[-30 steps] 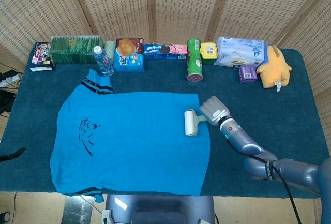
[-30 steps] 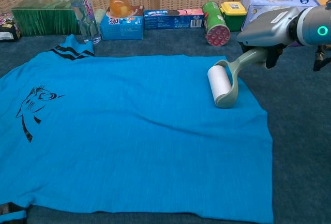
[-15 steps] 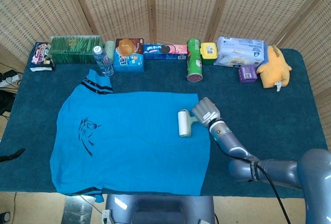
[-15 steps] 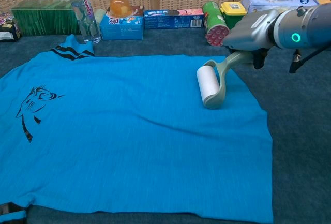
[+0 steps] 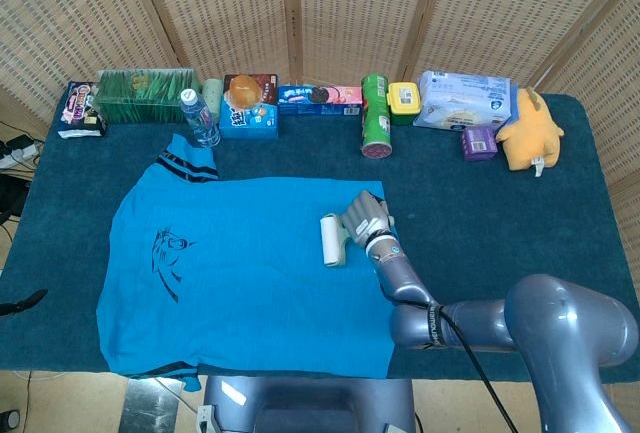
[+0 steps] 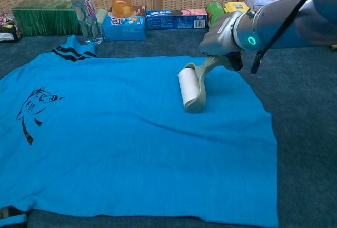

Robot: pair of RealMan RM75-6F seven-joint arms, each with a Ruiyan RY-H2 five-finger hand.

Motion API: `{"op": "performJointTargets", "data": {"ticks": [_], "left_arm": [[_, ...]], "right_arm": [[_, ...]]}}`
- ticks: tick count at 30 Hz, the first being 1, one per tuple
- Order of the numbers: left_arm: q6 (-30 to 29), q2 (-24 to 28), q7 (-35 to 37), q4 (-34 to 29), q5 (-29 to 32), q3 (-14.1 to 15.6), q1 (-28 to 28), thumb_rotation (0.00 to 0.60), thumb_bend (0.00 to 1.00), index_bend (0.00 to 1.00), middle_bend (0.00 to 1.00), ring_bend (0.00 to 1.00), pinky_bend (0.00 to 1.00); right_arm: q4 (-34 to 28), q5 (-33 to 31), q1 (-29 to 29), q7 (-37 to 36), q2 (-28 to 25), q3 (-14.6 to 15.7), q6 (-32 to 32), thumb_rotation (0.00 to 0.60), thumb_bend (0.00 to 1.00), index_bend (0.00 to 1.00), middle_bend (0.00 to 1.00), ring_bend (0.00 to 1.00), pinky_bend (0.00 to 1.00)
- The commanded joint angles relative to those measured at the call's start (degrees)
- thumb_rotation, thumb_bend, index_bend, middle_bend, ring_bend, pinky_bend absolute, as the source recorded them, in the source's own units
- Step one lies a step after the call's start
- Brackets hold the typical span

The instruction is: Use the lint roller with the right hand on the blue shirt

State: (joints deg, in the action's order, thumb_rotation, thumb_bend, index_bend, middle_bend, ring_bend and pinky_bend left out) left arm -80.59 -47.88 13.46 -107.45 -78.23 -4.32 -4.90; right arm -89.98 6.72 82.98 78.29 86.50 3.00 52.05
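Observation:
The blue shirt (image 5: 250,273) (image 6: 131,138) lies flat on the dark table, a black cat print on its left side. My right hand (image 5: 364,219) (image 6: 222,37) grips the grey-green handle of the lint roller (image 5: 331,240) (image 6: 188,89). The white roll rests on the shirt's right part, a little above its middle. Only a black fingertip of the left hand shows, at the head view's left edge.
Along the back edge stand a water bottle (image 5: 199,119), a green box (image 5: 146,95), snack boxes (image 5: 319,97), a green can (image 5: 375,115), a wipes pack (image 5: 463,100) and a yellow plush toy (image 5: 528,130). Bare blue table cloth (image 5: 510,223) lies right of the shirt.
The right hand has swept the roller leftward across the shirt, from near its right edge toward the middle. The forearm now reaches further over the cloth.

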Motion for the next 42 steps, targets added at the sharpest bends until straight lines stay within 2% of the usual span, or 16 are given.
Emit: {"op": "performJointTargets", "data": {"ticks": [1,20,33,42], "left_arm": [[-0.1,0.0,-0.3,0.0,-0.1,0.1,0.1,0.600,0.08,0.00,0.00,0.00,0.02],[-0.1,-0.1,-1.9,-0.7,0.6,0.3,0.6,0.600,0.08,0.00,0.00,0.00,0.02],[-0.3,-0.5,-4.1,-2.5,0.7,0.2,0.4,0.600,0.08,0.00,0.00,0.00,0.02],[0.1,-0.9,-5.5,-3.3,1.0,0.2,0.2,0.600,0.08,0.00,0.00,0.00,0.02]], "right_arm": [[0.9,-3.5,2.2,2.2,1.9,-0.1,0.6,0.600,1.00,0.93,0.85,0.89,1.00],[7.1,-20.5,13.1,14.4,10.3,-4.9,3.8,0.600,1.00,0.93,0.85,0.89,1.00],[11.7,-23.8,15.9,19.7,15.4,-10.1,5.2,0.600,1.00,0.93,0.85,0.89,1.00],[9.8,-23.5,13.0,21.2,12.8,-8.1,5.7,0.600,1.00,0.93,0.85,0.89,1.00]]}}
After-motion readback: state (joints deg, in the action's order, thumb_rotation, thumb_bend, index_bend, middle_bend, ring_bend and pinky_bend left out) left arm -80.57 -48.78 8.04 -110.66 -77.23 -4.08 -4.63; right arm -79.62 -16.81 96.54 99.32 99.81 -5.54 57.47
